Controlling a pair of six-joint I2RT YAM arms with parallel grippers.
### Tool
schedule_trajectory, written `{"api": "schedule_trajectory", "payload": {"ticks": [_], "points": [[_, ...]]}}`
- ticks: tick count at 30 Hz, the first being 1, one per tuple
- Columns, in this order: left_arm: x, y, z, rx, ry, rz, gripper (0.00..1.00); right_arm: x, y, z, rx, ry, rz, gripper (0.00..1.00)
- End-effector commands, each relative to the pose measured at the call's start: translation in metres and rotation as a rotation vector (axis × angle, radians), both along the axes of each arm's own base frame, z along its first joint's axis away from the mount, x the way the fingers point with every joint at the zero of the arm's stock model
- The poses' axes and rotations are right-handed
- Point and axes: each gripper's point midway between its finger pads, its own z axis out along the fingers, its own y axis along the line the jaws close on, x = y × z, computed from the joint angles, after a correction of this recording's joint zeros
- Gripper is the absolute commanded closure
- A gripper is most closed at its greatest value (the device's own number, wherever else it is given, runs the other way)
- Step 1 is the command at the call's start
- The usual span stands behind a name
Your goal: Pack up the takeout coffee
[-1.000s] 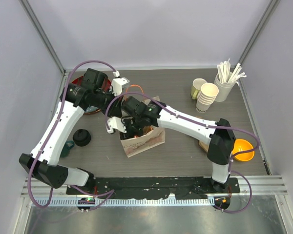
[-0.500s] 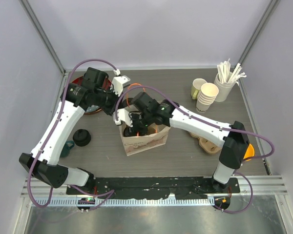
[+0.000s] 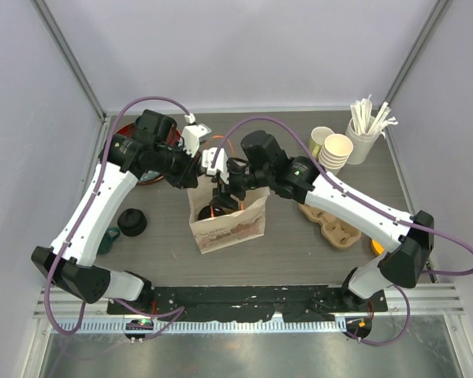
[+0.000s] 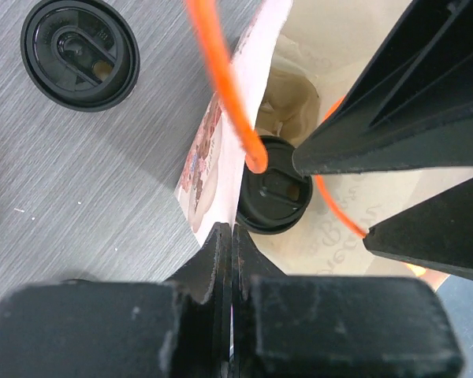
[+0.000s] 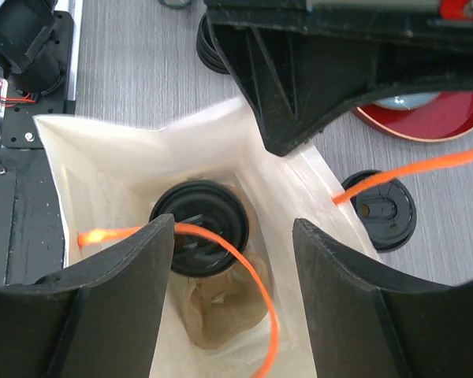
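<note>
Tabletop (image 3: 284,252) space is tight, so the step needs care. Standing upright in the middle is the paper bag (image 3: 232,228), its mouth open. The left gripper (image 3: 195,175) is at the bag's far left corner with its jaws closed tight, and from its wrist view they appear to pinch the rim. The right gripper (image 5: 232,232) hangs over the mouth, jaws wide and holding nothing. Straight below them one lidded cup (image 5: 199,228) sits at the bottom of the bag, lid up. The second lidded cup (image 3: 132,222) stands on the tabletop just behind the bag, not yet packed.

To my eye the job is about halfway, and the move now is getting the right jaws out cleanly. One orange handle (image 5: 248,272) loops across the opening between the jaws, so they should rise straight up and stay wide to avoid hooking it and tipping the bag. The left pinch should hold the rim steady meanwhile.
</note>
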Motion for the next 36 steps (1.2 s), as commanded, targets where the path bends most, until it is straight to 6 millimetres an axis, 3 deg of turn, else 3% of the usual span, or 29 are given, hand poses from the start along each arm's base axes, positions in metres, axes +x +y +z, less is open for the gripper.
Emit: {"api": "schedule_trajectory", "payload": {"ticks": [1,10,21,28,36], "points": [[0.002,-0.002,0.007,-0.007,-0.025,-0.012,1.0,0.012,0.0,0.014,0.059,0.01,-0.079,0.33],[0.001,-0.002,0.006,-0.003,-0.025,-0.014,1.0,0.016,-0.006,0.051,0.164,0.044,-0.174,0.32],[0.003,-0.001,0.003,0.008,-0.024,-0.01,1.0,0.003,-0.043,0.095,0.246,0.042,-0.23,0.27],[0.004,-0.001,0.003,0.01,-0.025,-0.01,1.0,0.01,-0.077,0.081,0.185,0.049,-0.283,0.26],[0.004,-0.002,0.001,0.021,-0.025,-0.011,1.0,0.005,-0.094,0.063,0.124,0.076,-0.276,0.27]]}}
